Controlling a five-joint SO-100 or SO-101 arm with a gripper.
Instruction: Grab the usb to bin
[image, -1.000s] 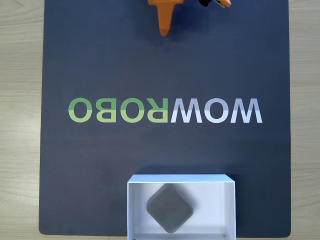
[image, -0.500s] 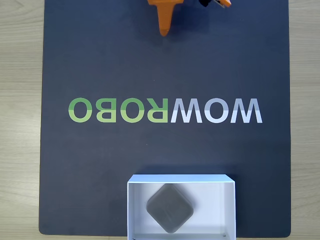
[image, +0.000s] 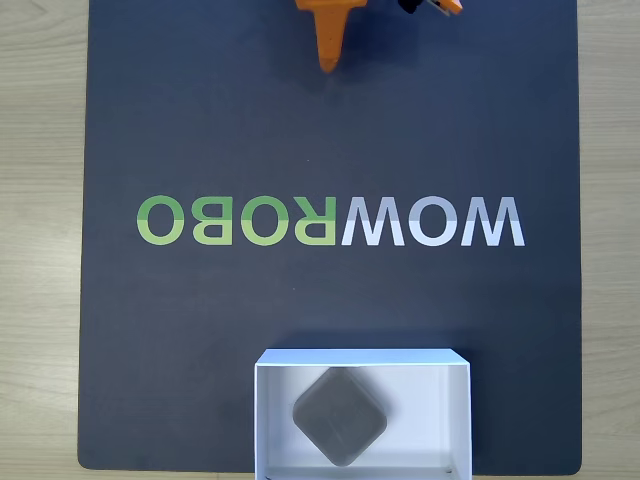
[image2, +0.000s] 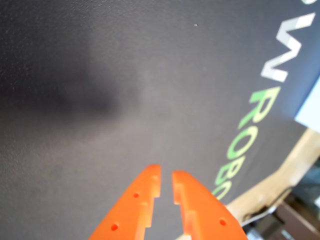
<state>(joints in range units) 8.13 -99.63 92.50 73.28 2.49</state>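
Change: nothing has shifted between frames; gripper (image2: 166, 186) parked as before.
Gripper: fingers nearly pressed together, a thin slit between, pinching nothing.
Usb (image: 339, 416): inside bin (image: 444, 372), far across the mat (image: 200, 120) from the gripper.
Progress: apparently done.
Room: bare mat around gripper; bin reaches the mat's far edge.

1. The mat (image: 200, 130) is showing a dark, matt, finely grained surface with printed lettering (image: 330, 221).
2. The usb (image: 339, 416) is looking matt grey and smooth.
3. The bin (image: 430, 400) is appearing as thin white card or plastic.
4. The gripper (image2: 166, 180) is showing smooth orange plastic.
5. The table (image: 40, 200) is looking like pale wood-grain.
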